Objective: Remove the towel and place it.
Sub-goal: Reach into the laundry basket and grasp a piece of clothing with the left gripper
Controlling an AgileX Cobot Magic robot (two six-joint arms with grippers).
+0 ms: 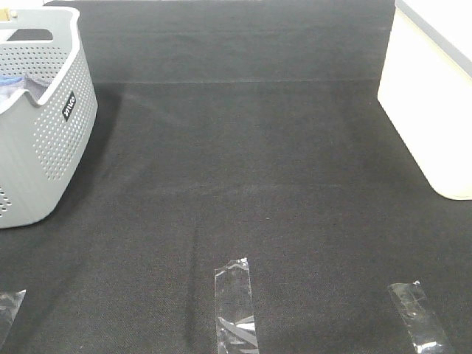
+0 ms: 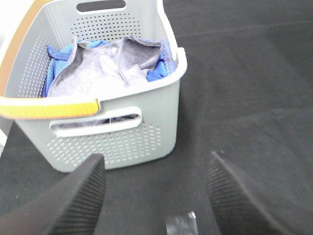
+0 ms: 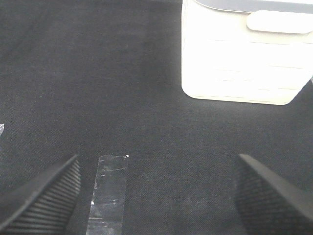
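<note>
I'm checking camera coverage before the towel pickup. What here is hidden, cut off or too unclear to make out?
Towel, left wrist view: bunched in the basket; walls hide its lower part and length.
Blue cloth, same view: mostly under the towel.
Exterior high view: basket cut by the left edge; its contents barely show.
White bin, exterior high and right wrist views: cut by frame edges; contents unseen.

Overhead view looks down; wrist views sit low — left facing the basket (image 2: 122, 142) (shared overhead), right the bin (image 3: 234, 63).
</note>
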